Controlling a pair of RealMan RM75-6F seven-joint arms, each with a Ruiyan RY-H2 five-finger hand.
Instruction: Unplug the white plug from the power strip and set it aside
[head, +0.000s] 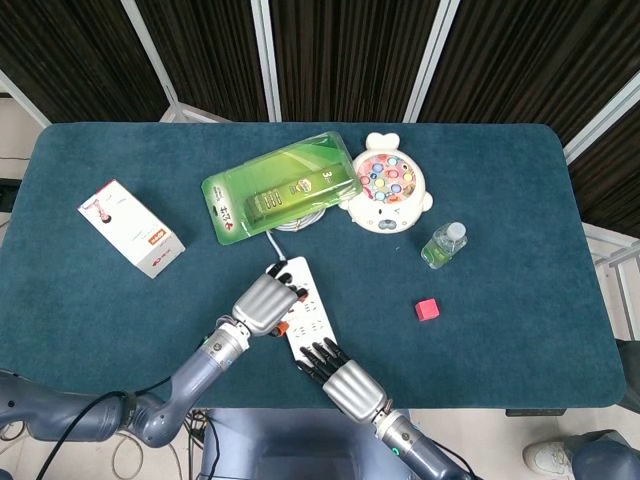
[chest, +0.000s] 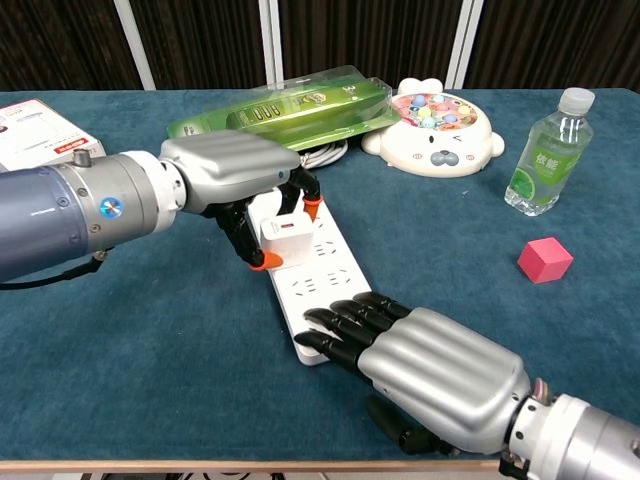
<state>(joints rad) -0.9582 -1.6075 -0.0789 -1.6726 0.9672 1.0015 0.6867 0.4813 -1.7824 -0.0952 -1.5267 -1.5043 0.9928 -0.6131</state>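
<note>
My right hand (chest: 425, 365) lies nearest, palm down, its fingertips (chest: 335, 328) resting on the near end of the white power strip (chest: 312, 269) and holding nothing. Just beyond it, my left hand (chest: 228, 175) reaches over the strip from the left and pinches the white plug (chest: 286, 239) between its orange-tipped fingers (chest: 313, 208); the plug sits upright near the strip's far end, and I cannot tell whether its pins are fully seated. From above, the strip (head: 307, 305) runs slightly aslant between both hands, my left hand (head: 264, 304) covering its left side and my right hand (head: 340, 375) at its near end. To the right a small red cube (chest: 545, 259) rests on the blue table (chest: 150, 330), with a clear bottle (chest: 545, 152) farther back. Behind the strip lie a green blister pack (chest: 290, 106) and a white fishing-game toy (chest: 434, 127). A red-and-white box (head: 131, 228) sits far left.
</note>
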